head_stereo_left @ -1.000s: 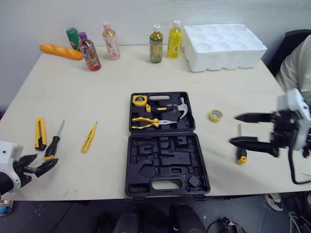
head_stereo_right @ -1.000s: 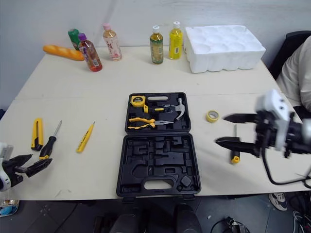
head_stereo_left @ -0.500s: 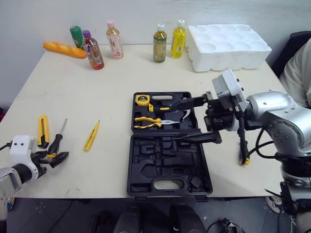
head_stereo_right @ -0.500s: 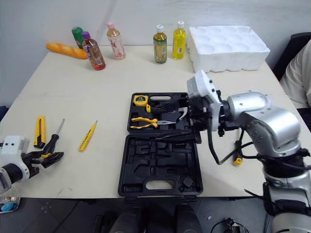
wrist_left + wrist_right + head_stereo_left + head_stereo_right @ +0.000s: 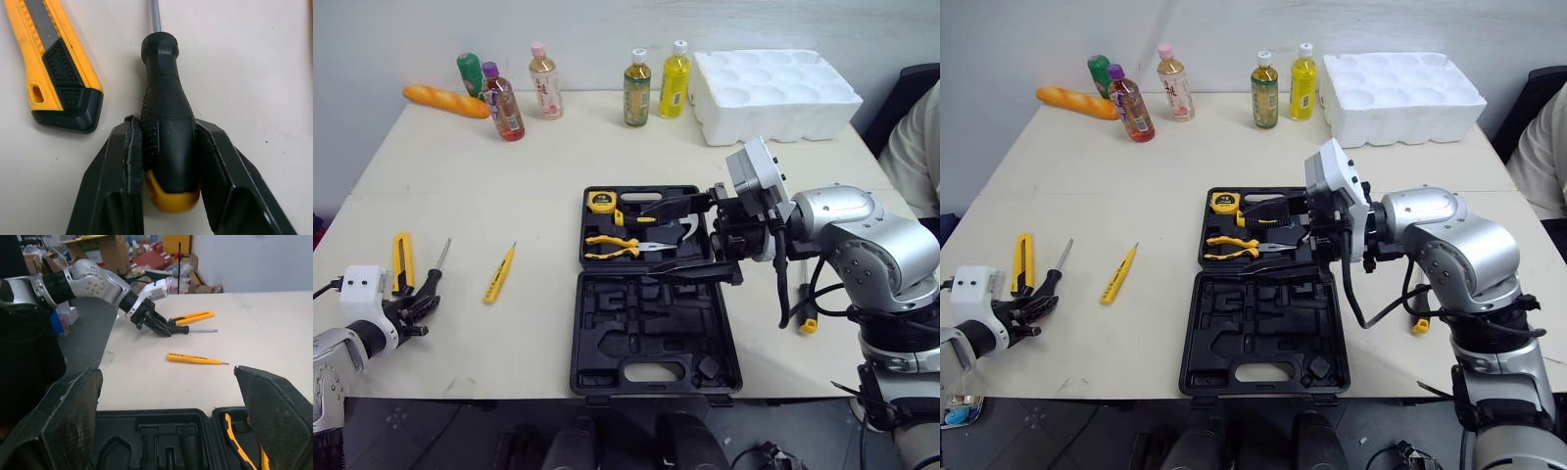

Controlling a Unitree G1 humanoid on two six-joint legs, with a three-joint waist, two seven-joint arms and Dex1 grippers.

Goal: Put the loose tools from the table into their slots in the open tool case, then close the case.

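Black-handled screwdriver [image 5: 164,98] lies on the counter [image 5: 509,176] near its left edge, pinched at the handle by the left hand [image 5: 168,126], just beside the yellow knife [image 5: 54,63]. The right hand [image 5: 671,240] hangs spread wide over the open case [image 5: 651,333], above the pliers [image 5: 607,245] in their slot.

No text, brand or number can be read. The bottles [image 5: 634,90] at the far edge of the worktop [image 5: 509,186] carry labels, but their print is too small to make out, as is the tape measure [image 5: 598,202] face.
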